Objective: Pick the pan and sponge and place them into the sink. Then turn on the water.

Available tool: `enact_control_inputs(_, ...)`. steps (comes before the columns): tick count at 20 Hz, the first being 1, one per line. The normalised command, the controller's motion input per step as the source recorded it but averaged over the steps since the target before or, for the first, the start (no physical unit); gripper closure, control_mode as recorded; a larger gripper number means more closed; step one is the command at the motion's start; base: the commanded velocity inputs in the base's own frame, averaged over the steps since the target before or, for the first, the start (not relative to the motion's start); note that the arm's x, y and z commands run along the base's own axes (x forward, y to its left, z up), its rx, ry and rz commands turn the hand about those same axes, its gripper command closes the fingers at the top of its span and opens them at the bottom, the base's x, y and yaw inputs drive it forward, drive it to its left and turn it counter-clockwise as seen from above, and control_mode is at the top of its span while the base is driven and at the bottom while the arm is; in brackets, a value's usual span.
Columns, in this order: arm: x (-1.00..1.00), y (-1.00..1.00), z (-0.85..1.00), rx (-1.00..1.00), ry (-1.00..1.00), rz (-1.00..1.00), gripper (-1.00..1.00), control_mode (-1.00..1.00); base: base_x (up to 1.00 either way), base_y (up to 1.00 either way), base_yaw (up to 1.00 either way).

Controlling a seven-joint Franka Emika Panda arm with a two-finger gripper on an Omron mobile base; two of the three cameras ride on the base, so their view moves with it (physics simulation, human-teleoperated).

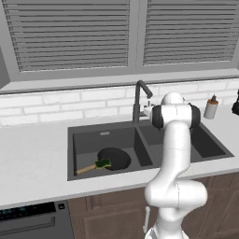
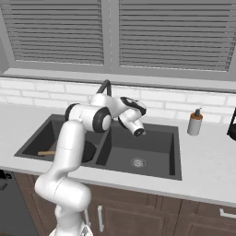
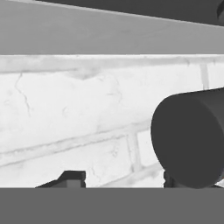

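The black pan [image 1: 117, 158] lies in the left basin of the dark grey sink [image 1: 93, 128], its wooden handle pointing front-left. The green sponge [image 1: 102, 163] rests where the handle meets the pan. From the right, the handle [image 2: 46, 152] shows in the left basin of the sink [image 2: 152, 126]. My arm reaches over the divider, hand close to the tall faucet [image 1: 140, 95] [image 2: 105, 86]. In the hand view my gripper [image 3: 119, 179] faces the tiled back wall, fingertips apart with only wall between them. A dark cylinder [image 3: 188, 138] of the faucet sits just by the right fingertip. No water shows under the spout.
A white soap bottle [image 1: 211, 108] [image 2: 195, 122] stands on the counter right of the sink. A dark object [image 1: 236, 105] sits at the far right edge. A window sill with blinds runs above the wall. An appliance panel [image 1: 28, 217] is at lower left.
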Motion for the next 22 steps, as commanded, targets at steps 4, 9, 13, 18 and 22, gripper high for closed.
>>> enact_control_inputs(4, 0.11, -0.71, -0.01, 0.11, -0.01, -0.02, 1.00, -1.00, 0.00, 0.00, 0.00)
enact_control_inputs(9, 0.04, -1.00, -0.08, 0.17, 0.00, -0.16, 1.00, -1.00, 0.00, 0.00, 0.00)
enact_control_inputs(13, 0.06, -1.00, -0.15, 0.18, 0.00, -0.28, 1.00, -1.00, 0.00, 0.00, 0.00)
enact_control_inputs(18, 0.05, -1.00, -0.11, 0.20, 0.03, -0.24, 1.00, -1.00, 0.00, 0.00, 0.00)
enact_control_inputs(22, 0.00, -1.00, 0.00, 0.28, 0.01, -0.10, 1.00, -1.00, 0.00, 0.00, 0.00)
